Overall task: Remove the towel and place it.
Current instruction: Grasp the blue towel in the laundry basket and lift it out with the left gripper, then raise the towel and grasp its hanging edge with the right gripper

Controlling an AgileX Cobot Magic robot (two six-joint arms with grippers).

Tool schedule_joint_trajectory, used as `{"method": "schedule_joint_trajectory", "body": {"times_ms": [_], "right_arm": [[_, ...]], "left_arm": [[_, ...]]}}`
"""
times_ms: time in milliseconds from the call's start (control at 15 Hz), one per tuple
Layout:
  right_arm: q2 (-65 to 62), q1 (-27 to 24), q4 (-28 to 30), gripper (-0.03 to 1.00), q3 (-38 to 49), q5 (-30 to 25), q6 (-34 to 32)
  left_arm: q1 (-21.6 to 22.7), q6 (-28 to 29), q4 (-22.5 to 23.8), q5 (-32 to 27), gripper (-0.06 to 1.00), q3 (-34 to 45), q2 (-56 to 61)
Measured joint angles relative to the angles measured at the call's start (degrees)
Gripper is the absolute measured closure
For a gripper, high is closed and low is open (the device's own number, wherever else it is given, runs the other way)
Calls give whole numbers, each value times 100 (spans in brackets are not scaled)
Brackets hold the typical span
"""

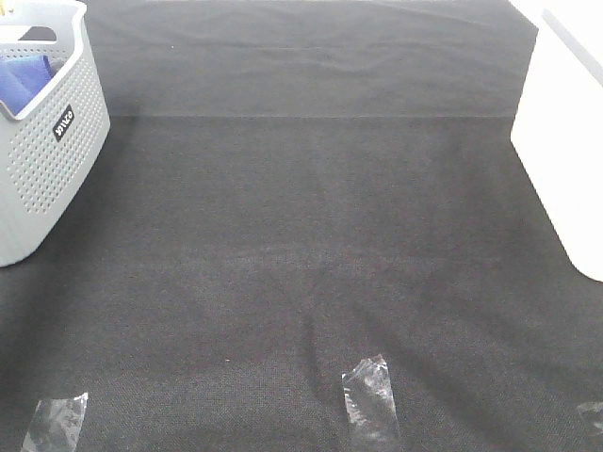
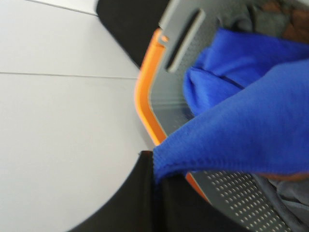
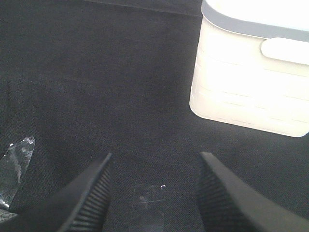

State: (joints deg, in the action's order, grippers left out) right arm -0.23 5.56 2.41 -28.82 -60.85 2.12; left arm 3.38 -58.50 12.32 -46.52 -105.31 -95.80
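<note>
Exterior high: fixed overhead, wide, facing down on the black worktop (image 1: pixel 311 235).
Left wrist: very near and blurred, over the grey basket (image 2: pixel 169 111) and towel (image 2: pixel 251 121); both shared with overhead.
Right wrist: low, looking out between its jaws; white bin (image 3: pixel 251 82) ahead, tape (image 3: pixel 147 200) between them; both shared with overhead.

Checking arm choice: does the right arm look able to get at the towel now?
Probably not readily: the towel lies inside the grey basket at the far left, while the right claw hangs open near the white bin on the right.
</note>
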Motion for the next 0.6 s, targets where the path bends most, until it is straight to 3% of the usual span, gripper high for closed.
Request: {"method": "schedule_joint_trajectory", "body": {"times_ms": [267,400,600], "right_arm": [[0,0,0,42,0,0,0],[0,0,0,42,0,0,0],[0,0,0,42,0,0,0]], "left_arm": [[-653,11,63,132,94,0,859],[-1249,206,149,728,94,-6,1312],[-1994,384,160,882,94,-6,1473]]}}
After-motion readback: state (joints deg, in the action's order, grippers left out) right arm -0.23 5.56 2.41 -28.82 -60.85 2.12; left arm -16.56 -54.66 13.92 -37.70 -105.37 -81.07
